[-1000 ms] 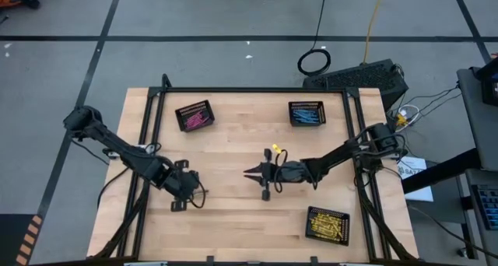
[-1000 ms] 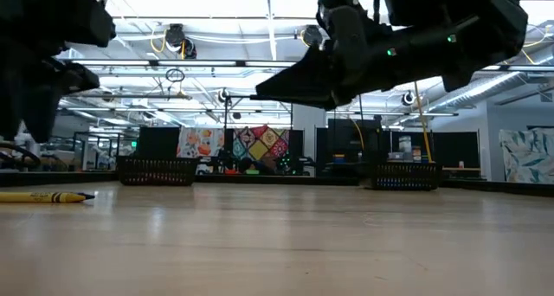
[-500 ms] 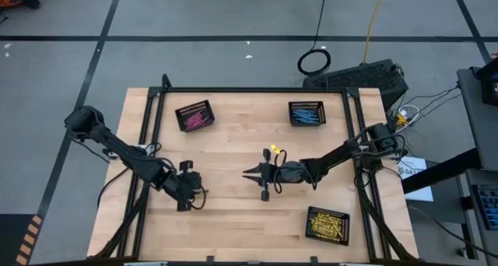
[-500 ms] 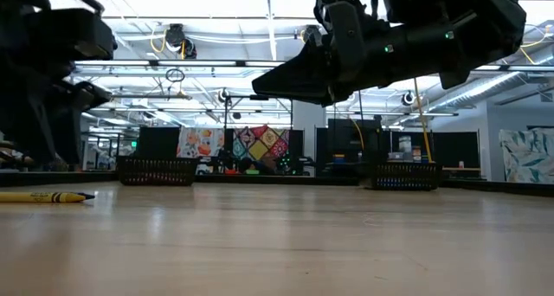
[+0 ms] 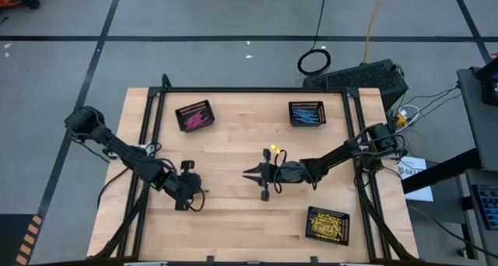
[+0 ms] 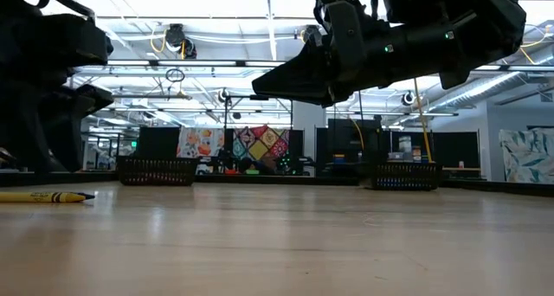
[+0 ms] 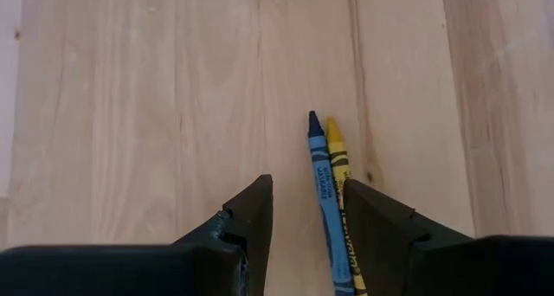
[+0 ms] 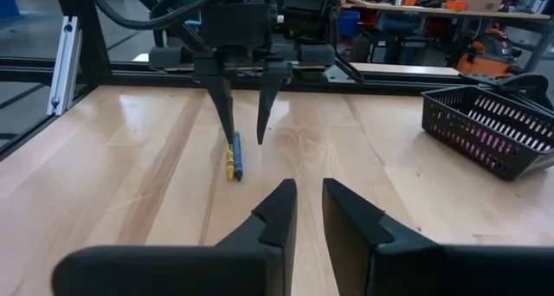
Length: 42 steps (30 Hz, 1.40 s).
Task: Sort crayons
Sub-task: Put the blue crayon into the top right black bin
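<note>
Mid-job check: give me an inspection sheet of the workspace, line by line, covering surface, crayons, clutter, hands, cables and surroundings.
Surface: wooden table, bare planks.
Job's things: blue crayon and yellow crayon lying side by side; three mesh baskets hold pink, blue and yellow crayons.
Clutter: nothing seen.
Hands: left hand open, fingers straddling the blue crayon; right hand mid-table, empty, fingers slightly apart.
Cables: coiled cable on the floor.
Surroundings: grey floor with tape lines; workshop hall beyond.

The left claw points down near the front-left of the surface, its fingers apart. The right claw hovers at the middle, its fingers slightly apart, holding nothing.
</note>
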### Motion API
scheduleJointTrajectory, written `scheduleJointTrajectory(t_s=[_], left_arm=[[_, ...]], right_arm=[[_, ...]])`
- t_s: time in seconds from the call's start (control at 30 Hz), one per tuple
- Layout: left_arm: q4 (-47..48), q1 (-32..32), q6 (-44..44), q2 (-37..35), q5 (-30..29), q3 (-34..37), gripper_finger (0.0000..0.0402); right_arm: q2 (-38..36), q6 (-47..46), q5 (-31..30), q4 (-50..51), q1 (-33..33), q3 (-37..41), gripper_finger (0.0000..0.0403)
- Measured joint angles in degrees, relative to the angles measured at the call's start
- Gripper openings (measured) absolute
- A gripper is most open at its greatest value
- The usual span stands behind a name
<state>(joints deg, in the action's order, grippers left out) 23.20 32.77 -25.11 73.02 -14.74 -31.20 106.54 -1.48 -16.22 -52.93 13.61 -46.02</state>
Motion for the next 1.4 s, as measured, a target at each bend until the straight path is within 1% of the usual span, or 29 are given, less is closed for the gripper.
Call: scheduleJointTrajectory(t_s=[0.13, 0.37, 0.7, 1.0, 1.07, 1.13, 1.2, 1.27, 1.4], left_arm=[[-0.1, 0.0, 2.0, 1.5, -0.3, 0.0, 0.0141], [-0.1, 0.0, 1.5, 5.1, -0.3, 0.0, 0.0141], [0.0, -0.1, 1.5, 5.1, -0.5, 0.0, 0.0139], [0.3, -0.2, 1.5, 5.1, -2.1, 0.0, 0.0104], [1.1, -0.4, 1.5, 5.1, -1.7, 0.0, 0.0094], [1.7, -1.0, 1.5, 5.1, -0.1, 0.2, 0.0083], [0.6, -1.7, 1.4, 5.0, 1.3, 1.1, 0.0072], [-0.8, -2.4, 1.4, 4.8, 2.7, 2.2, 0.006], [-2.1, -3.4, 1.5, 4.8, 3.8, 3.2, 0.0034]], right_arm=[[0.0, 0.0, 0.0, 0.0, 0.0, 0.0, 0.0043], [0.0, 0.0, 0.0, 0.0, 0.0, 0.0, 0.0043], [0.0, 0.0, 0.0, 0.0, 0.0, 0.0, 0.0043], [0.0, 0.0, 0.0, 0.0, 0.0, 0.0, 0.0043], [0.0, 0.0, 0.0, 0.0, 0.0, 0.0, 0.0043], [-0.3, 0.7, 0.0, 0.2, 0.0, 0.0, 0.0043], [-2.4, 2.5, -0.1, 2.5, 0.4, 0.1, 0.0043], [-6.1, 4.7, -0.2, 5.9, 1.0, 0.1, 0.0043], [-15.3, 7.2, -0.3, 19.0, 2.1, 0.1, 0.0043]])
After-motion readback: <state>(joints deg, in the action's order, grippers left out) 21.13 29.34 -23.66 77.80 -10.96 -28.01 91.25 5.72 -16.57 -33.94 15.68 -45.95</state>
